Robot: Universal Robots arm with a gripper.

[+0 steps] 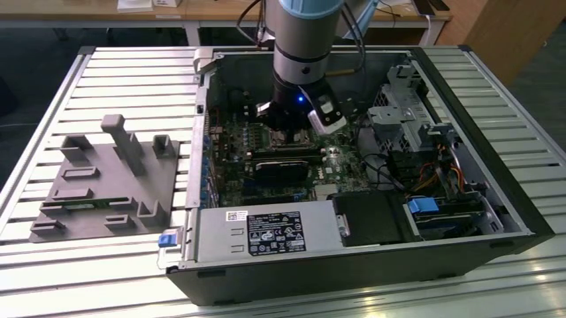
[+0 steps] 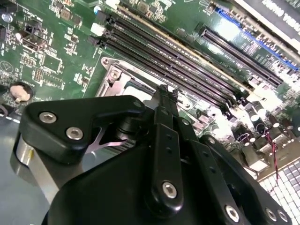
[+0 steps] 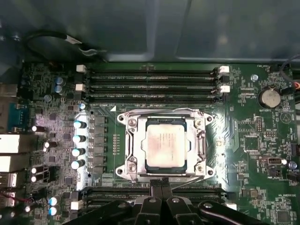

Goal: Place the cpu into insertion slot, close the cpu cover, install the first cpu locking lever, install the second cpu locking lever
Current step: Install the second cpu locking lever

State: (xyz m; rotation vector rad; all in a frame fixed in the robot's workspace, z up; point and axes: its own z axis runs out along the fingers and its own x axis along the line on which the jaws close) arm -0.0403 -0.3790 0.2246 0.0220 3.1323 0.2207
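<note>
- My gripper (image 3: 161, 185) sits low inside the open computer case (image 1: 495, 218), its fingertips pressed together with nothing between them, right at the near edge of the socket (image 3: 165, 145).
- In the second wrist view the closed fingers (image 2: 165, 101) point down at the metal frame (image 2: 123, 80) of that socket.
- The chip (image 3: 165, 144) already lies flat in the socket, its pale silvery face up.
- The grey cover (image 3: 131, 145) is shut down around the chip, framing it on all sides.
- Whether the thin locking levers are latched, I cannot tell.
- Long black memory slots (image 3: 152, 84) run just beside the socket on the green board (image 3: 253, 140), and more run on the other side, under my fingers.
- A round coin battery (image 3: 269, 98) sits further off on the board.
- In the exterior view my arm (image 1: 301, 59) comes straight down into the case.
- A grey holder with upright posts (image 1: 111, 175) rests on the slatted table (image 1: 132, 73), well apart, on the exterior view's left.
</note>
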